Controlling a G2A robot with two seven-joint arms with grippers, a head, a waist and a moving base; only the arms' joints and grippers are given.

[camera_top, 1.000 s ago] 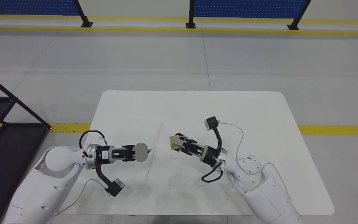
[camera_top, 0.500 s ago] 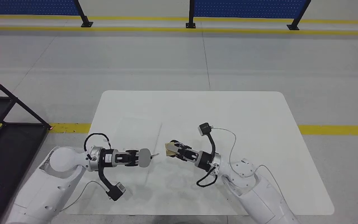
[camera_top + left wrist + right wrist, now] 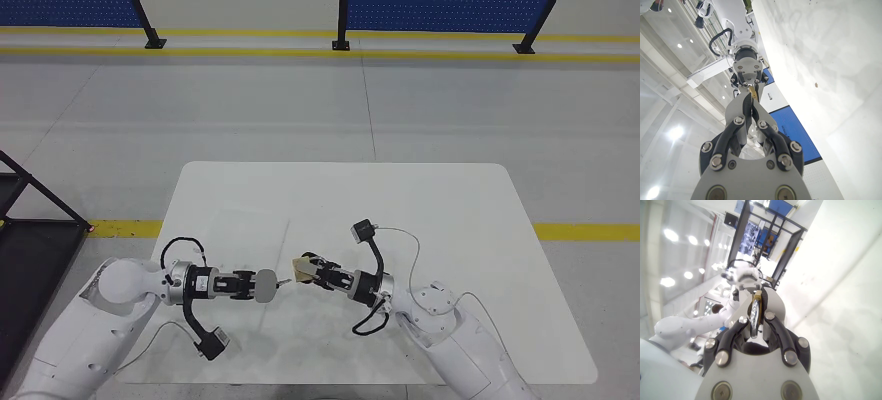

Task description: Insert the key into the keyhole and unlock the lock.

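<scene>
Your 2 arms sit closer than 1 second ago above the worktop. The left pincer, clamped on the key, nearly meets the padlock, which is clamped in the right pincer. Insertion looks imminent.

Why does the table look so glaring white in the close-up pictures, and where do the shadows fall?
Left wrist view: ceiling lamps shine into the lens; the table glares white with faint grey shadows. Right wrist view: lamps flare beside the right claw gripping the lock. Top view: even light, soft shadows near the left claw holding the key.
</scene>
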